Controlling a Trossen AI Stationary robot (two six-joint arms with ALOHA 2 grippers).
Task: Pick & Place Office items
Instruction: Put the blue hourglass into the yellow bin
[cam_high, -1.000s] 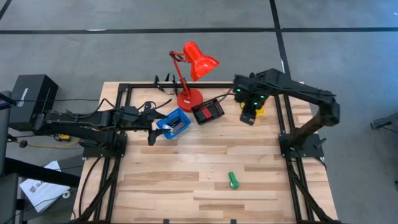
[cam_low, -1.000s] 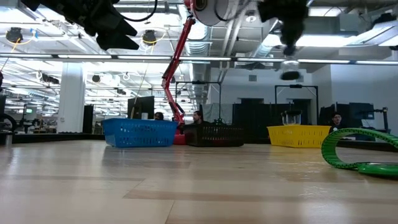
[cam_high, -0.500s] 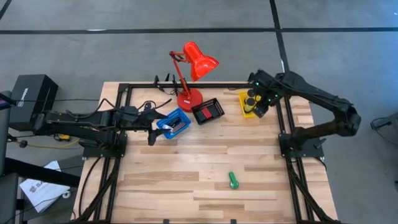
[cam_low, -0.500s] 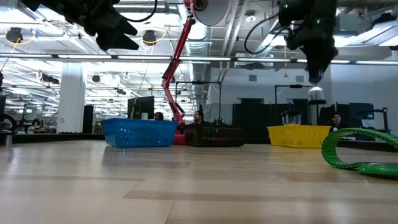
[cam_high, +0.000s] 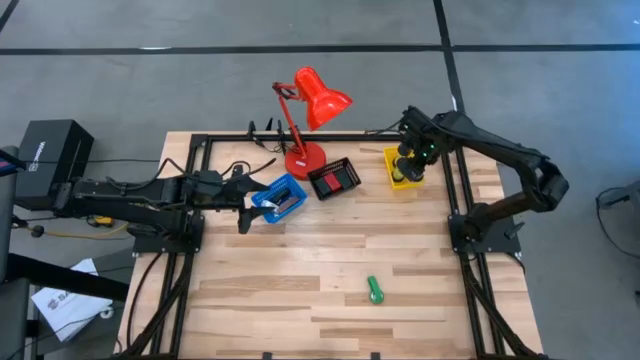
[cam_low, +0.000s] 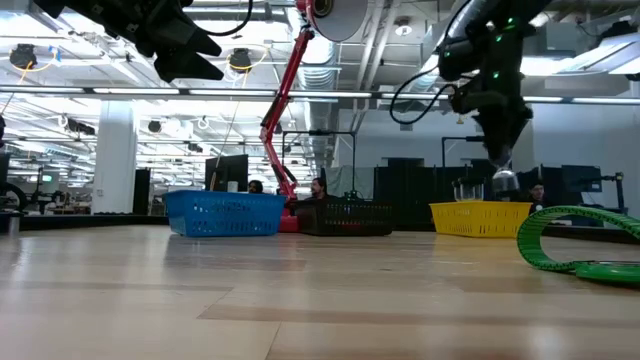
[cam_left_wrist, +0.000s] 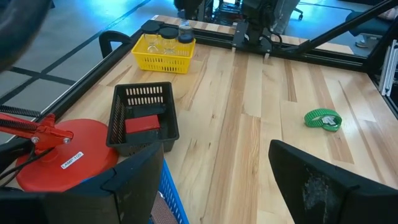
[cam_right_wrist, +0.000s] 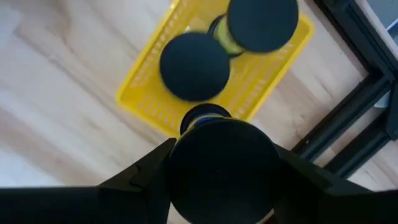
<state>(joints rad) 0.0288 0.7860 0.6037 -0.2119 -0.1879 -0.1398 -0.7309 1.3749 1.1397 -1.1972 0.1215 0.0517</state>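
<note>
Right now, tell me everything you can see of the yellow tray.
The yellow tray is a small rectangular basket with slotted walls, plastic by its look. It sits upright on the wooden table, at the far right edge beside the black frame rail. Two clear jars with black lids stand inside it. The right gripper hangs over its near wall, shut on a third clear jar with a black lid that hides part of the rim. Nothing else touches it.

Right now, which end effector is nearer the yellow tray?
The right end effector: it hangs directly over the yellow tray, holding a clear jar with a black lid. The left end effector waits across the table, beside the blue tray.
</note>
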